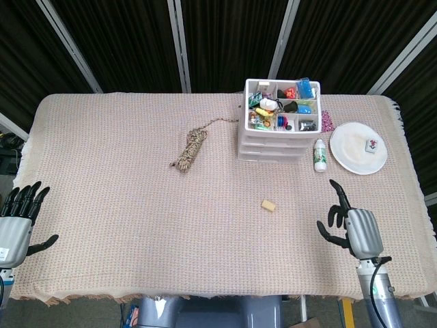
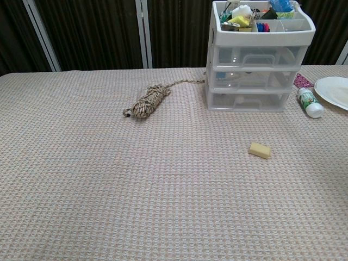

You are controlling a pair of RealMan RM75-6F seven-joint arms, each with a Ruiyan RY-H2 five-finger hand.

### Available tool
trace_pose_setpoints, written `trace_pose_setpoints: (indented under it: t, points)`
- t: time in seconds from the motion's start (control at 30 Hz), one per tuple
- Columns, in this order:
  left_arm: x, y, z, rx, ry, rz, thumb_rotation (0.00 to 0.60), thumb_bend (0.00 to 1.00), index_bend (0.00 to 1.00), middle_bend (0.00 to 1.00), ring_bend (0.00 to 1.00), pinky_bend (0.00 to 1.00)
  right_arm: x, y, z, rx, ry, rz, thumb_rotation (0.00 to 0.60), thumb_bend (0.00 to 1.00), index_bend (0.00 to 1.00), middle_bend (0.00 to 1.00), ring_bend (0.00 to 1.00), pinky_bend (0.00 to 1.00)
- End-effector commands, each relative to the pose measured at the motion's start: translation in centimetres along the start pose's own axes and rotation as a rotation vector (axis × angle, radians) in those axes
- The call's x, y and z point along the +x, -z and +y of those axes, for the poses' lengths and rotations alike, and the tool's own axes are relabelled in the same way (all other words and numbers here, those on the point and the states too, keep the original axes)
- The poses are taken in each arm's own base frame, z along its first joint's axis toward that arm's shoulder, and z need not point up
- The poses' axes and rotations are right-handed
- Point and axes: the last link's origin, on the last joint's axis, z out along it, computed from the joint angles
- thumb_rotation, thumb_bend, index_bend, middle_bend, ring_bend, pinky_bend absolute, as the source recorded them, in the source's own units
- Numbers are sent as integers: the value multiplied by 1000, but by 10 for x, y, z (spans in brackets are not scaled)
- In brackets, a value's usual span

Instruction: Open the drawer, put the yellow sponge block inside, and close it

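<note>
Yellow sponge block point(image 1: 268, 204) lies flat on the woven tablecloth point(image 1: 123, 191), near centre of the head view, toward 5 o'clock from the middle. Nothing touches it.

Drawer unit point(image 1: 278, 140) stands at about 1 o'clock from the sponge, well apart. From the chest view, all drawers point(image 2: 247, 80) sit flush, fronts clear plastic; contents inside are too faint to identify. The open top tray point(image 1: 283, 106) holds small coloured items, too small and crowded to name. The chest view crops the tray's far edge at the frame top.

Right hand point(image 1: 351, 227) hovers at 3 to 4 o'clock from the sponge, apart from it, holding nothing. It is turned edge-on to the head camera, fingers point(image 1: 337, 197) apart and partly curled; the far ones are hidden behind the palm housing. Its forearm runs off the bottom edge.

Left hand point(image 1: 16, 222) sits at the table's 8 o'clock corner, cut by the left frame edge. Fingers extended, slightly spread, empty.

Neither hand appears in the chest view.

Coiled rope point(image 1: 189, 149) lies at 11 o'clock from the sponge, one loose end trailing toward the drawer unit. A small white bottle point(image 1: 319, 156) lies just right of the unit. Beside that, a white plate point(image 1: 351, 147) carrying a small object point(image 1: 372, 145), not identifiable; the chest view cuts the plate at the right edge.
</note>
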Motion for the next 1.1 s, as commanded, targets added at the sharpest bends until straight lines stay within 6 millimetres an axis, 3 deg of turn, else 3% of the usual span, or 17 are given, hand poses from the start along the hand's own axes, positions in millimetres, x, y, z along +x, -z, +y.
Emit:
trace_pose_setpoints:
  t: [0.03, 0.3, 0.53, 1.1]
  points:
    - [0, 0, 0, 0, 3, 2, 600, 150, 10, 0, 0, 0, -14, -31, -38, -89, -327, -126, 600, 393, 81, 750, 750, 761]
    - [1, -1, -1, -3, 9, 11, 600, 149, 10, 0, 0, 0, -38, -72, -64, -221, -592, -245, 600, 413, 83, 751, 751, 761]
    - [2, -1, -2, -6, 10, 15, 600, 149, 10, 0, 0, 0, -48, -102, -74, -326, -761, -258, 600, 412, 93, 751, 751, 761]
    - [2, -2, -4, 1, 26, 7, 600, 149, 9, 0, 0, 0, -83, -133, -87, -428, -871, -283, 600, 413, 116, 750, 748, 761]
